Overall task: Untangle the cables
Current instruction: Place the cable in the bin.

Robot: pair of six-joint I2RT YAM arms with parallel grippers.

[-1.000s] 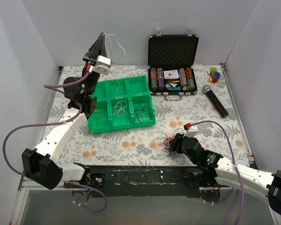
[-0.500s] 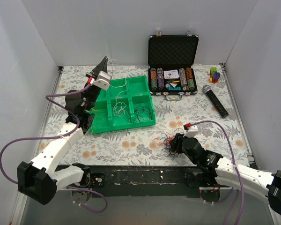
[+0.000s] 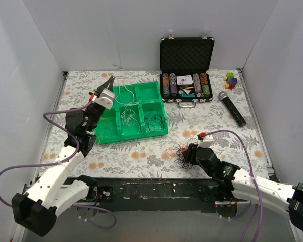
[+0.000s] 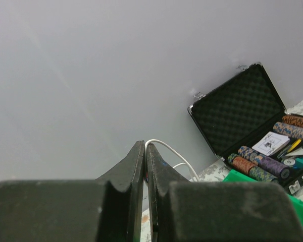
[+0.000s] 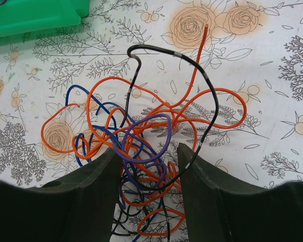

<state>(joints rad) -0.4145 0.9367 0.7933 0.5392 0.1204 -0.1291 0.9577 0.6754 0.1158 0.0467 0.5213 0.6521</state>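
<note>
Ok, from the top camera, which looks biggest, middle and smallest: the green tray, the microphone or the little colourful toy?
Largest to smallest:
1. green tray
2. microphone
3. colourful toy
None of them look alike.

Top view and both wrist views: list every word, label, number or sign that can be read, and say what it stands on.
None can be read.
The white booklet in the poker case: marks too small and blurred to read.
The microphone: no legible brand.

tangle [image 5: 141, 136] filling right hand [image 5: 150, 151], tray [image 5: 30, 17] beyond
</note>
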